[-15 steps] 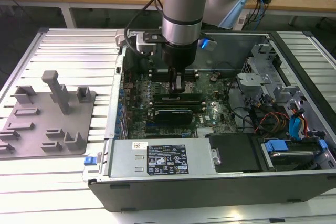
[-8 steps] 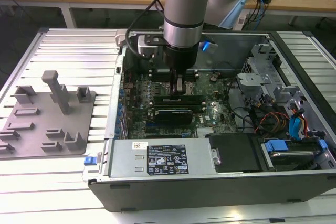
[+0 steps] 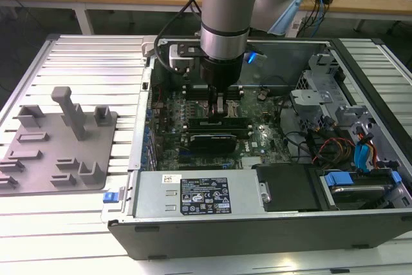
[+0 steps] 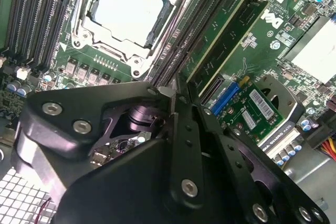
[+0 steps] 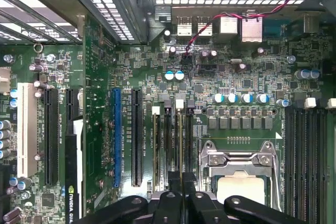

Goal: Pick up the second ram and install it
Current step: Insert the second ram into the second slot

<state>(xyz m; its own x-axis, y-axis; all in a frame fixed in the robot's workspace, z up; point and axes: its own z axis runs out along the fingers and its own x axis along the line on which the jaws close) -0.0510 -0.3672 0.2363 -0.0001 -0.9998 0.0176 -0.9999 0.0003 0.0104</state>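
Observation:
My gripper [image 3: 219, 109] reaches down into the open computer case, over the memory slots of the green motherboard [image 3: 261, 127]. In the first wrist view the second ram [image 5: 181, 145] stands on edge, a thin green stick running straight away from the black fingers [image 5: 195, 199]. The gripper [image 5: 181, 191] is shut on it near its middle. Whether the stick sits fully down in its slot I cannot tell. In the exterior view it shows as a long dark strip [image 3: 230, 122] under the gripper. Another stick [image 5: 156, 145] stands in a slot two rows over.
A bare processor socket [image 5: 241, 169] lies beside the memory slots. The grey fixture plate [image 3: 58, 149] with upright blocks rests outside the case on the exterior view's left. A power supply [image 3: 199, 194] lines the near wall, and drive bays with cables [image 3: 351, 149] fill the right.

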